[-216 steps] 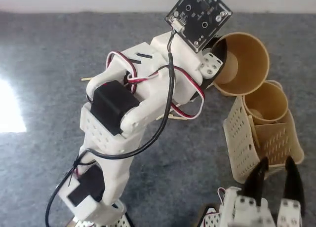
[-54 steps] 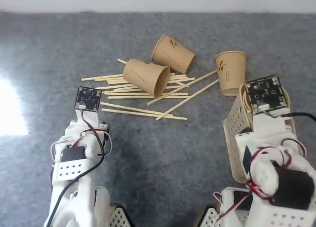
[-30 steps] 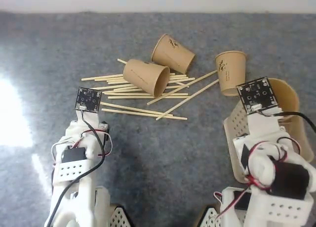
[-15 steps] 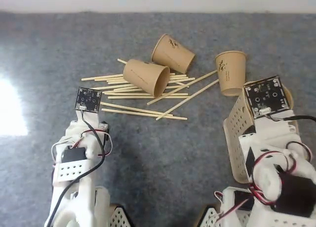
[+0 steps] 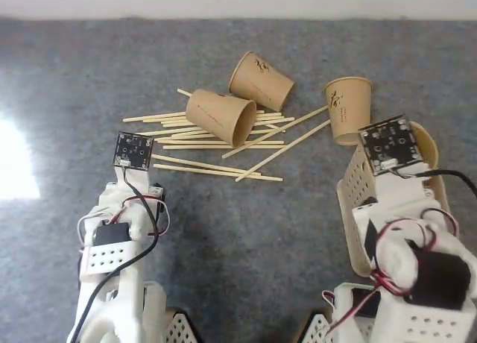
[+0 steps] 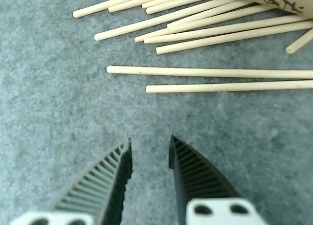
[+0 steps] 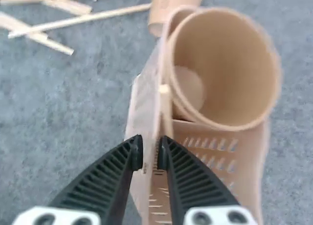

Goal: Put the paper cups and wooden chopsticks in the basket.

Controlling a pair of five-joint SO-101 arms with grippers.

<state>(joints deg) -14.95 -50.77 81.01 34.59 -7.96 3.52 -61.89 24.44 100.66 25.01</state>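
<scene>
Two paper cups (image 5: 220,115) (image 5: 259,80) lie on their sides on a scatter of wooden chopsticks (image 5: 216,168). A third cup (image 5: 349,108) lies on its side just beyond the cream perforated basket (image 5: 358,201). Another cup (image 7: 220,73) lies inside the basket, its mouth towards the right wrist camera. My right gripper (image 7: 146,154) is shut on the basket's left wall. At the lower left, my left gripper (image 6: 149,154) hovers over bare carpet, open by a narrow gap and holding nothing. The nearest chopsticks (image 6: 210,73) lie a short way ahead of it.
Everything rests on grey carpet (image 5: 246,238). A white wall edge (image 5: 238,0) runs along the far side. Bare carpet lies between the two arms and left of the chopsticks. A bright patch of light (image 5: 15,164) falls at the left edge.
Seven seconds ago the left arm held a cup over the basket; it is now drawn back at the lower left. The right gripper, then open, has shut on the basket wall and swayed slightly.
</scene>
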